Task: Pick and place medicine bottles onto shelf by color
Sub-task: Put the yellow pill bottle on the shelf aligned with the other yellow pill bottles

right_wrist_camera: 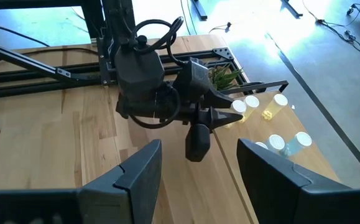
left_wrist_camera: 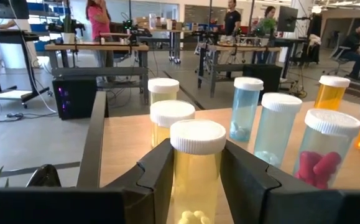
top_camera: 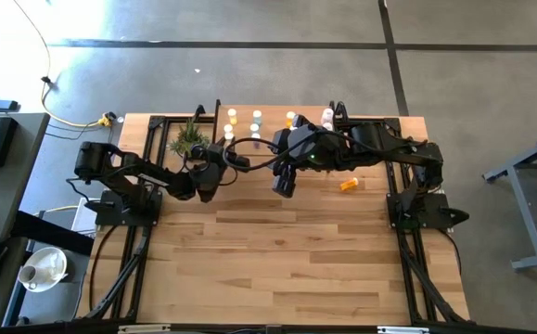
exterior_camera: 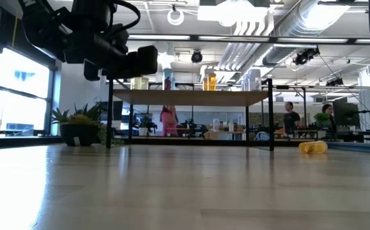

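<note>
A: The yellow medicine bottle (left_wrist_camera: 197,168) stands between the fingers of the left gripper (left_wrist_camera: 197,186), at the left end of the shelf (left_wrist_camera: 127,140), just in front of two other yellow bottles (left_wrist_camera: 170,118). The pads sit right beside its body, yet whether they press it or have begun to let go cannot be told from the left wrist view.

B: So what could go wrong?

A: If the left gripper pulls back with a pad dragging on the bottle, the bottle probably tips, and it would likely fall toward the gripper. The row is tight.

B: And the neighbours?

A: The pale blue bottles (left_wrist_camera: 279,127) stand near, and beside them a clear bottle with pink pills (left_wrist_camera: 321,152). A sideways swing of the fingers could knock those over too.

B: The right arm?

A: The right gripper (right_wrist_camera: 198,168) hangs with jaws half open and nothing in them, above the table (top_camera: 296,269) close to the left arm's wrist. If both arms move at once, they risk touching.

B: Anything left to fetch?

A: An orange bottle (top_camera: 349,185) lies on its side on the table, well apart from the shelf. Lying down, it may roll when gripped.
</note>
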You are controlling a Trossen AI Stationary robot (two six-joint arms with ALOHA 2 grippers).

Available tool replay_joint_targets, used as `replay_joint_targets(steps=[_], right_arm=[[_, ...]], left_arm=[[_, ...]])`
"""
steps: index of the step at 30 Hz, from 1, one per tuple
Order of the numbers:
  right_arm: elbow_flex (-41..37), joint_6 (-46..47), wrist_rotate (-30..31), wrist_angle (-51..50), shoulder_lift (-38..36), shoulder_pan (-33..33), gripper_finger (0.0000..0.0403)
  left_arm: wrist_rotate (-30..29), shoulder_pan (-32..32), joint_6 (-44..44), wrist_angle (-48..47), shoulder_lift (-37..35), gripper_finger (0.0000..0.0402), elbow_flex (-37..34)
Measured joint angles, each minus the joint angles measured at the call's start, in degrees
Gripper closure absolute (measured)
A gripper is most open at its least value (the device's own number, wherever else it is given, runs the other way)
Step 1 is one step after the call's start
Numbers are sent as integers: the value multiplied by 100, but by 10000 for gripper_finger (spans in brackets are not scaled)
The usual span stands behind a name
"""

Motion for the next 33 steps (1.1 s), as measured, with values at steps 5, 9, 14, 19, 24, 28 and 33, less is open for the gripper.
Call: replay_joint_targets(steps=[5,9,14,19,24,28,33], right_arm=[[0,-4,0,0,0,1,202],[0,-7,0,0,0,-1,202],[0,-7,0,-2,0,-1,202],[0,-7,0,-24,0,0,202],[0,-9,0,-24,2,-1,202],[0,-9,0,-24,2,1,202],[0,-9,0,-26,2,0,202]], left_arm=[[4,0,0,-24,0,277,-2],[4,-4,0,-18,0,264,-2],[6,-4,18,-11,0,246,-2],[22,-31,44,-11,0,222,-2],[49,-81,46,37,0,201,-2],[65,-81,46,57,0,194,-2],[67,-130,48,82,0,197,-2]])
